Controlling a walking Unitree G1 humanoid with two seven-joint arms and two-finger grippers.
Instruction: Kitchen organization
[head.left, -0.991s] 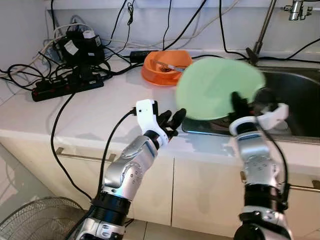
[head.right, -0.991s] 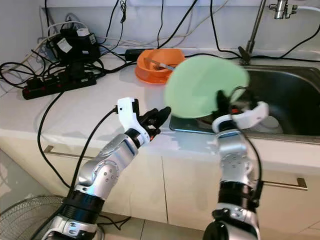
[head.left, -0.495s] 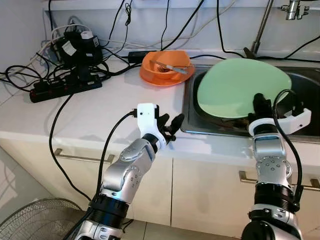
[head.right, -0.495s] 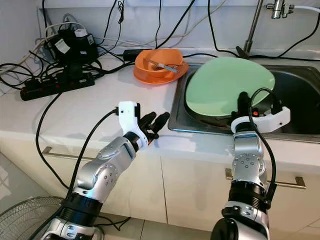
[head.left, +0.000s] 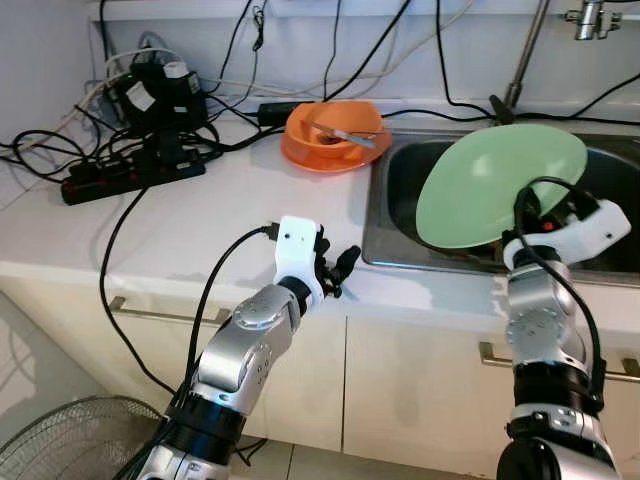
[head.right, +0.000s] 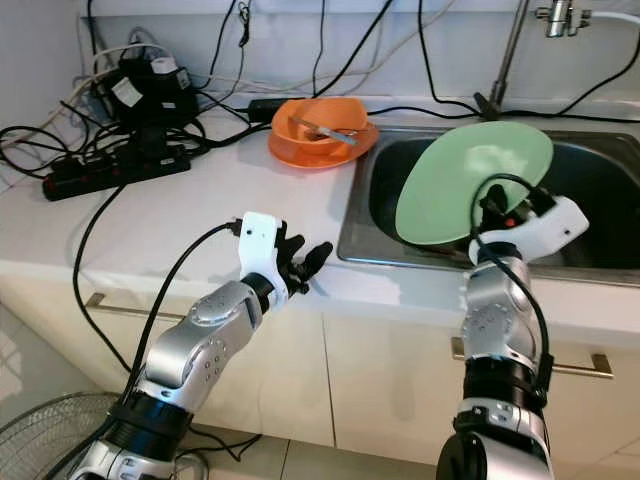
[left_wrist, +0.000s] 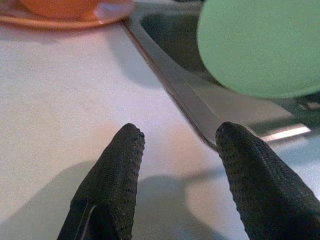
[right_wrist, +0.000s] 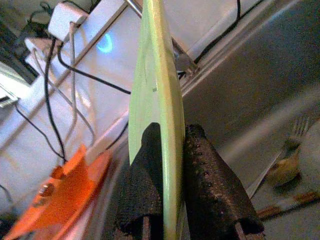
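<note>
My right gripper (head.left: 524, 212) is shut on the rim of a pale green plate (head.left: 495, 185), holding it tilted on edge over the steel sink (head.left: 400, 235). In the right wrist view the two black fingers (right_wrist: 200, 185) pinch the green plate (right_wrist: 155, 95) from both sides. An orange bowl (head.left: 333, 133) with a utensil in it sits on the white counter, left of the sink. My left gripper (head.left: 338, 272) hovers open over the counter's front edge, nothing between its fingers (left_wrist: 115, 180).
A power strip (head.left: 130, 172) and a tangle of black cables and adapters (head.left: 160, 95) crowd the counter's back left. A tap (head.left: 590, 18) stands behind the sink. Food scraps and a fork (right_wrist: 295, 140) lie in the basin. A fan (head.left: 75, 440) stands on the floor at lower left.
The right gripper carried the green plate rightwards from over the counter edge to above the sink and tipped it more upright. The left gripper drew back slightly toward the counter's front edge.
</note>
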